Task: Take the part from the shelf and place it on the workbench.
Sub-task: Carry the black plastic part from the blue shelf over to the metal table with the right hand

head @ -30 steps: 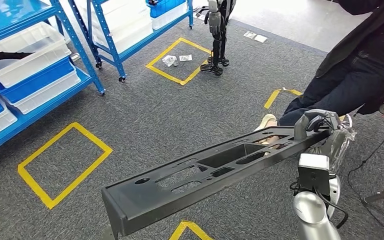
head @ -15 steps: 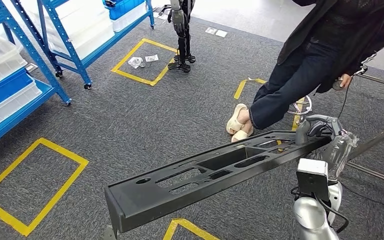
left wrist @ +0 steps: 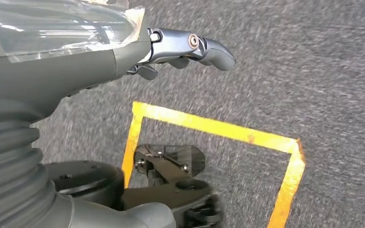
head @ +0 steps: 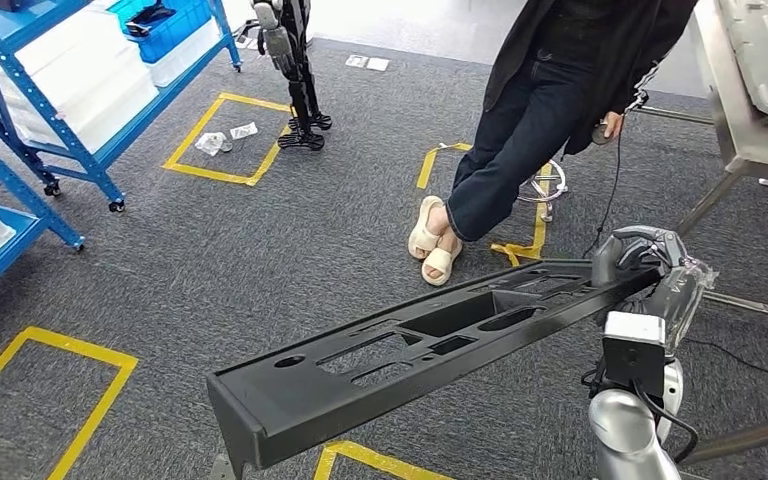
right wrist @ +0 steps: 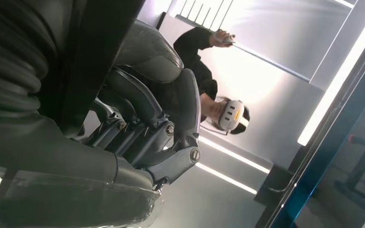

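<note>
Clamped at its far end in the right hand (head: 638, 262), whose fingers (right wrist: 171, 107) wrap its edge, the long black part (head: 410, 350) stretches out leftward above the grey carpet (head: 240, 260), while the left hand (left wrist: 171, 47) hangs empty with fingers loosely extended.

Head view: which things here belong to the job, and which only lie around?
Job: long black part, held at one end by the right hand; grey workbench.

Lying about: blue shelf, yellow floor tape, stool, person.
</note>
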{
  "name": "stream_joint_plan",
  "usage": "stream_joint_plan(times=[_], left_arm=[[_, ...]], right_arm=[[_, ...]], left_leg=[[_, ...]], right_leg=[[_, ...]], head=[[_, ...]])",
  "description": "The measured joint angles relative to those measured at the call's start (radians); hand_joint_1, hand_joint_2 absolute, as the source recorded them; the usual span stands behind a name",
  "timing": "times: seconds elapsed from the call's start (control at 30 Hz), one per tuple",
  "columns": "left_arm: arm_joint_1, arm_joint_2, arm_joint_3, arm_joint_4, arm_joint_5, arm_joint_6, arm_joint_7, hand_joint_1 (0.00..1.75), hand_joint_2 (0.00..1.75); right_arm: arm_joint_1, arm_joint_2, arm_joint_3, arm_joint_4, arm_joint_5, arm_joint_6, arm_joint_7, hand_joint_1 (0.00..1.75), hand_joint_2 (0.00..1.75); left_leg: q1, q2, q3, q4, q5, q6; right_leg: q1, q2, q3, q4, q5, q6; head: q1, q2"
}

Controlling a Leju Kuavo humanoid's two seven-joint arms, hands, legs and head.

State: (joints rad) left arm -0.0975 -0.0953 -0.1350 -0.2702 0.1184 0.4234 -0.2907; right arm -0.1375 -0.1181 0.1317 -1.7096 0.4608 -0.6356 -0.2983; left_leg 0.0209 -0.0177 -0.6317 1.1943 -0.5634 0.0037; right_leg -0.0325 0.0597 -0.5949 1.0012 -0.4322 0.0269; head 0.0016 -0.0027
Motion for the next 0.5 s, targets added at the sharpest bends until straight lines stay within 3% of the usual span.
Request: stream_joint_plan(times=[0.07, 0.13, 0.2, 0.27, 0.33, 0.4, 0.43, 0.47, 0.5], left_arm=[[0.0, 0.002, 0.0, 0.0, 0.006, 0.011, -0.008, 0.0, 1.75], [0.003, -0.001, 0.0, 0.001, 0.013, 0.026, -0.018, 0.0, 1.75], [0.007, -0.007, 0.0, 0.001, 0.017, 0.036, -0.026, 0.0, 1.75], [0.007, -0.012, 0.001, 0.001, 0.019, 0.038, -0.031, 0.0, 1.75], [0.008, -0.015, 0.001, 0.001, 0.02, 0.037, -0.033, 0.0, 1.75], [0.01, -0.016, 0.001, 0.001, 0.023, 0.036, -0.034, 0.0, 1.75], [0.01, -0.016, 0.001, 0.001, 0.024, 0.035, -0.034, 0.0, 1.75], [0.01, -0.016, 0.001, 0.001, 0.024, 0.035, -0.035, 0.0, 1.75], [0.01, -0.017, 0.001, 0.001, 0.025, 0.035, -0.035, 0.0, 1.75]], right_arm=[[0.0, -0.001, 0.0, 0.0, -0.005, -0.002, -0.003, 1.75, 1.75], [0.0, -0.003, 0.001, 0.0, -0.008, -0.005, -0.004, 1.75, 1.75], [0.003, -0.006, 0.002, 0.0, -0.009, -0.007, -0.005, 1.75, 1.75], [0.005, -0.011, 0.002, 0.0, -0.011, -0.008, -0.006, 1.75, 1.75], [0.003, -0.015, 0.004, 0.0, -0.012, -0.008, -0.006, 1.75, 1.75], [0.001, -0.016, 0.005, 0.0, -0.014, -0.008, -0.006, 1.75, 1.75], [0.002, -0.017, 0.006, 0.0, -0.014, -0.008, -0.006, 1.75, 1.75], [0.004, -0.018, 0.006, 0.0, -0.014, -0.008, -0.006, 1.75, 1.75], [0.005, -0.019, 0.007, 0.0, -0.014, -0.008, -0.006, 1.75, 1.75]], left_leg=[[0.01, -0.043, 0.057, -0.12, 0.048, -0.003], [0.009, -0.063, 0.071, -0.156, 0.049, 0.0], [0.002, -0.042, 0.072, -0.16, 0.054, 0.015], [0.0, -0.019, 0.076, -0.166, 0.063, 0.033], [-0.002, 0.005, 0.076, -0.169, 0.068, 0.044], [-0.006, 0.031, 0.073, -0.169, 0.068, 0.048], [-0.007, 0.045, 0.072, -0.169, 0.068, 0.048], [-0.008, 0.058, 0.072, -0.169, 0.068, 0.048], [-0.008, 0.069, 0.073, -0.169, 0.067, 0.048]], right_leg=[[0.002, 0.023, -0.008, 0.011, -0.001, 0.008], [0.004, 0.043, -0.019, 0.014, 0.003, 0.024], [0.0, 0.057, -0.028, 0.01, 0.011, 0.039], [0.001, 0.027, -0.047, 0.03, 0.002, 0.045], [0.004, -0.025, -0.092, 0.12, -0.038, 0.041], [0.005, -0.044, -0.152, 0.252, -0.085, 0.039], [0.005, -0.047, -0.166, 0.286, -0.093, 0.042], [0.005, -0.05, -0.161, 0.282, -0.088, 0.047], [0.004, -0.058, -0.134, 0.235, -0.07, 0.053]], head=[[0.0, 0.0], [0.0, 0.0], [0.0, 0.0], [0.003, 0.0], [0.011, 0.0], [0.015, 0.0], [0.015, 0.0], [0.016, 0.0], [0.016, 0.0]])
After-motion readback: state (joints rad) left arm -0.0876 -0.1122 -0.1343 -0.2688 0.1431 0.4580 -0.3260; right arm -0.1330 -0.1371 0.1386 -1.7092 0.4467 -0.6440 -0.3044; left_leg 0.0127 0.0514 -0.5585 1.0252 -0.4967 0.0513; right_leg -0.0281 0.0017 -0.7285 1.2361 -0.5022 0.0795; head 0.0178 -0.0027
